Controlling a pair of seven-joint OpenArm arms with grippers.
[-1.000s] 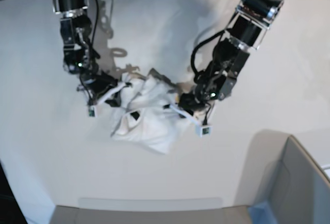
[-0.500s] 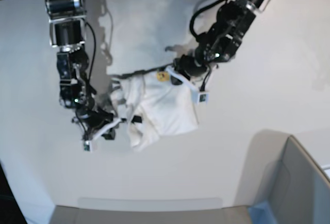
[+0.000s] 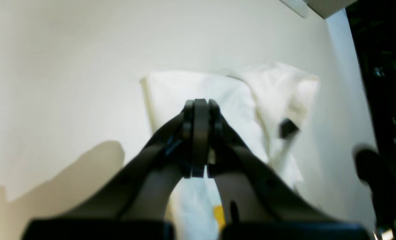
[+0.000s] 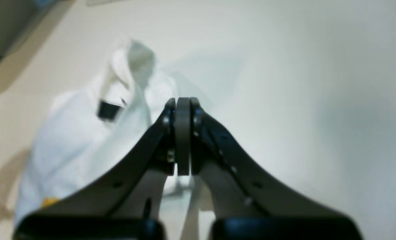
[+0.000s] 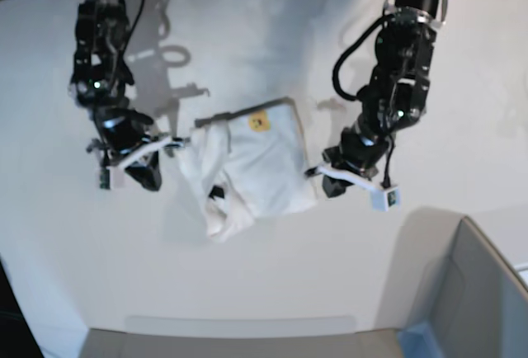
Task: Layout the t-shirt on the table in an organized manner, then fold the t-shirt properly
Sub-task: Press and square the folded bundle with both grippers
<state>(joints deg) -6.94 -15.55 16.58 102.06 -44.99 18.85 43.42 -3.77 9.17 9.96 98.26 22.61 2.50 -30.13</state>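
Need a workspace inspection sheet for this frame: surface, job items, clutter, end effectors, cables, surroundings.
Surface: white table, curved edge, arm shadows on it.
Job's things: t-shirt mostly flat mid-table, rumpled on the left; yellow-orange label facing up, black tag near its lower left.
Clutter: nothing seen.
End effectors: left end effector shut, over the shirt; right end effector shut, beside the shirt. Neither pinches cloth.
Cables: black cable looping along the left arm; another on the right arm.
Surroundings: grey box-like corner piece at lower right; dark beyond the table.
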